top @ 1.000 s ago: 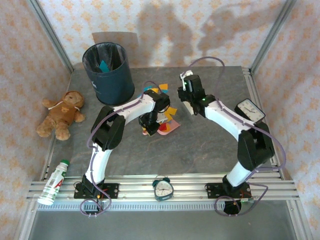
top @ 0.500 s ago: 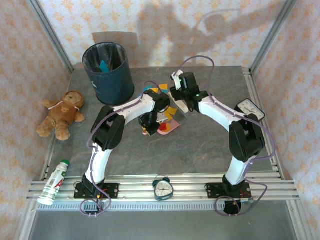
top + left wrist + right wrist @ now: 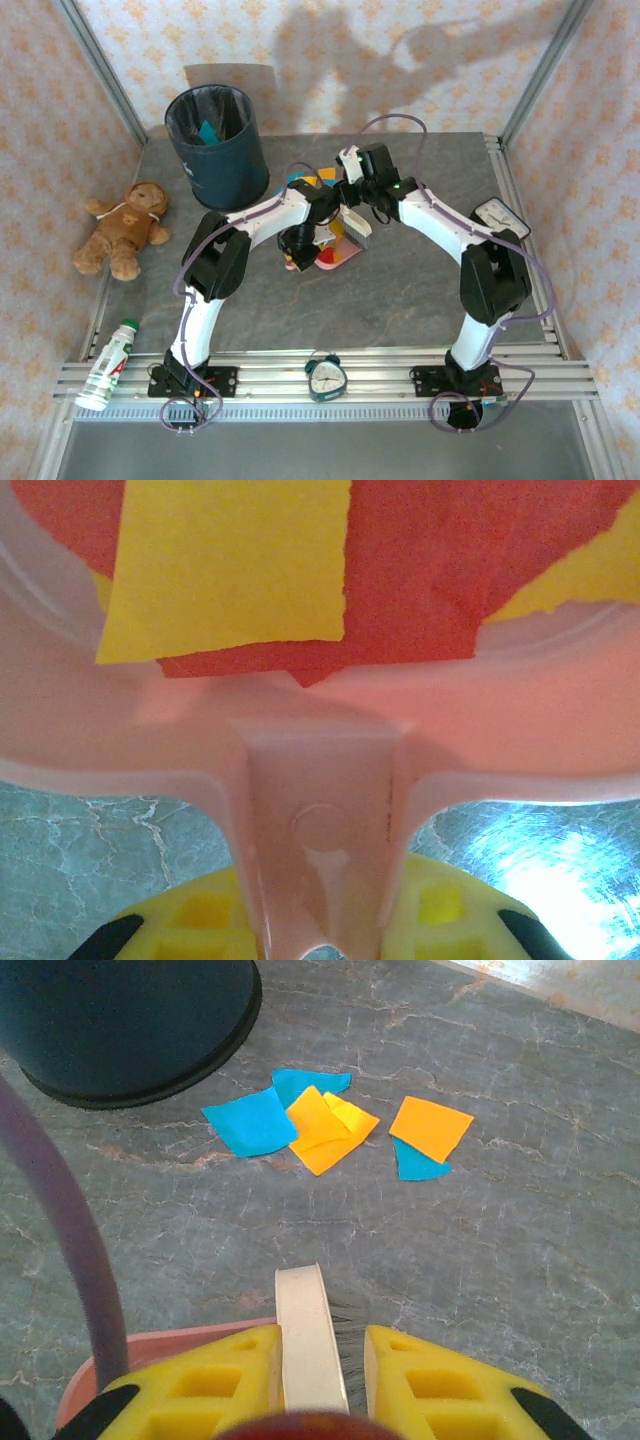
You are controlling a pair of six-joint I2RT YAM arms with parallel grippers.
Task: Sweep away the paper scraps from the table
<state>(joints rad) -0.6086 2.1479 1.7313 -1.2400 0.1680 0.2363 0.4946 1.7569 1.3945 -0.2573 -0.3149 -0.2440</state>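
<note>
Our left arm (image 3: 255, 218) and right arm (image 3: 440, 225) bend inward; left gripper (image 3: 320, 925) clamps a pink plastic handle (image 3: 320, 820), right gripper (image 3: 320, 1370) a cream handle (image 3: 308, 1330).

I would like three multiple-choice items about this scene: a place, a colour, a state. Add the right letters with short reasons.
1. Where on the table does the bin stand? A. far left B. near right C. between the arm bases
2. What colours are the paper scraps near the bin? A. green, white B. blue, yellow-orange C. black, purple
3. What is the left tool doing? A. hanging open B. gripping a bottle C. gripping the dustpan handle
Key: 1 A, top view shows it far left; 2 B, right wrist view shows these colours; 3 C, the pink handle is clamped in it.
</note>
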